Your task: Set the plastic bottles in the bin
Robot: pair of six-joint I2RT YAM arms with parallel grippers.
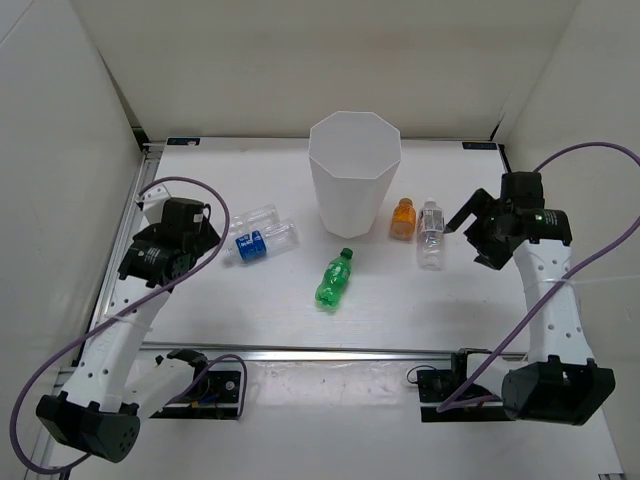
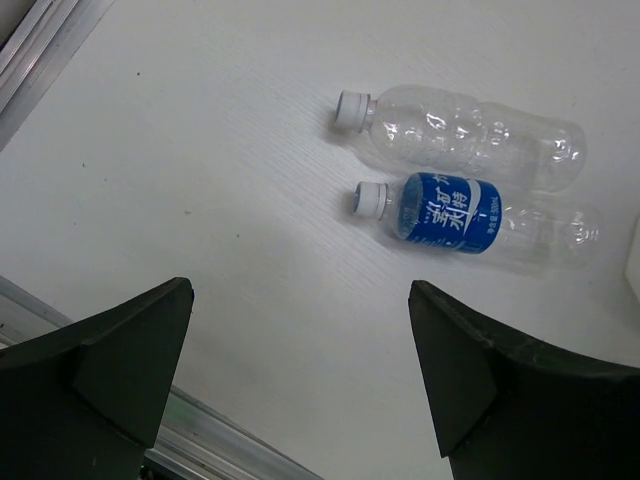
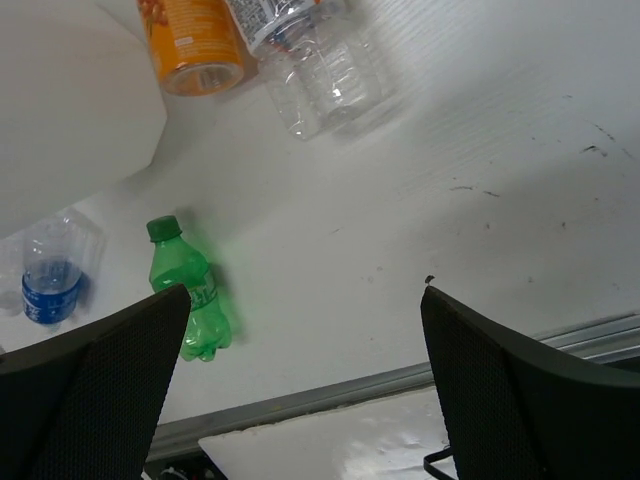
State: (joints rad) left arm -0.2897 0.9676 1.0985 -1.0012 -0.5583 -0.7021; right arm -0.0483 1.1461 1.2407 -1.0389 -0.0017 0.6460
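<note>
Nothing is in the white bin (image 1: 354, 170) as far as I can see from here; it stands by the middle of the counter's far edge, and all five bottles lie out on the counter around it. The left gripper (image 1: 213, 243) hangs near the left edge with its jaws spread wide and empty, pointed at a clear unlabelled bottle (image 2: 470, 135) and a blue-labelled bottle (image 2: 450, 212) lying side by side, almost touching, caps toward the arm. That closeness worries me: fingers coming down on one could catch or shove the other, and round bottles on their sides would roll readily. The right gripper (image 1: 472, 238) is just as open and holds nothing, hovering toward the right edge just beside a clear white-labelled bottle (image 1: 431, 235). A short orange bottle (image 1: 403, 218) sits right against that one, between it and the bin, so a careless close may knock the orange one into the bin's wall. I cannot tell whether the orange one stands or lies. The green bottle (image 1: 335, 279) lies alone mid-counter, in front of the bin toward the near edge, within either arm's reach, so both could go for it. The bin is tall and tapers to a narrow base; a bottle carried too low, or an elbow brushing the rim, could tip it.
</note>
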